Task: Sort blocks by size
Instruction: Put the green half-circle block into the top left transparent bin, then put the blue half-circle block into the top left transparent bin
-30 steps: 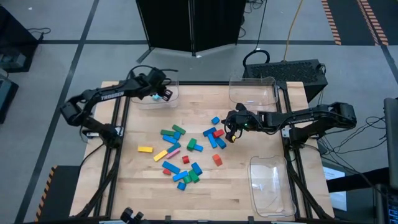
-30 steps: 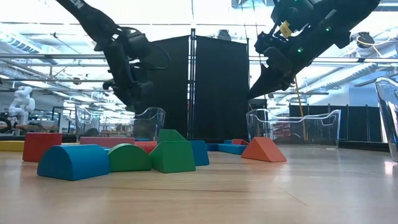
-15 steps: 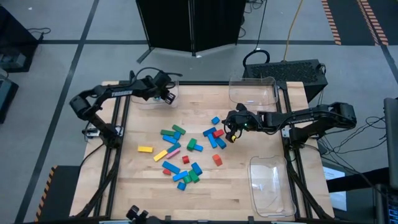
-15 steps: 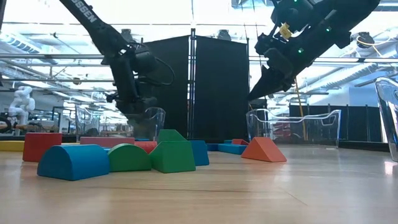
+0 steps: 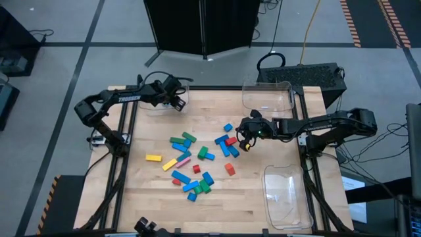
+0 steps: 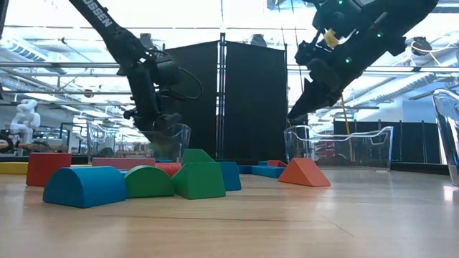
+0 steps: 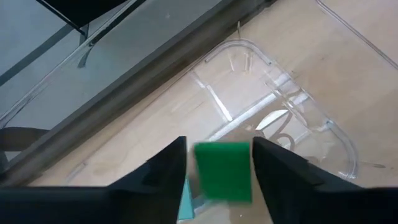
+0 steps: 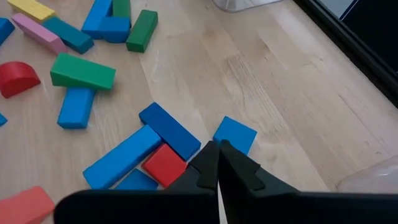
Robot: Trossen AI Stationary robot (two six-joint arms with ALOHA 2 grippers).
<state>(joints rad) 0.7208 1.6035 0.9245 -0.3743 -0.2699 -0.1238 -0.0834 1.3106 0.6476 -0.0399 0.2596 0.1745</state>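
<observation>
we see a pale wooden table top (image 5: 263, 197) standing on a grey floor (image 5: 66, 39) crossed by dark lines, with orange-and-black striped tape (image 5: 352, 23) at the far right. beyond the table's far edge stands a tall black folding screen (image 5: 200, 26), which also fills the middle of the low view. a black box (image 5: 309, 76) sits by the far right corner, a yellow cable (image 5: 309, 29) running to it. overhead, bright ceiling lights (image 6: 215, 13) and beams show, and a white humanoid figure (image 6: 25, 118) stands far left.
</observation>
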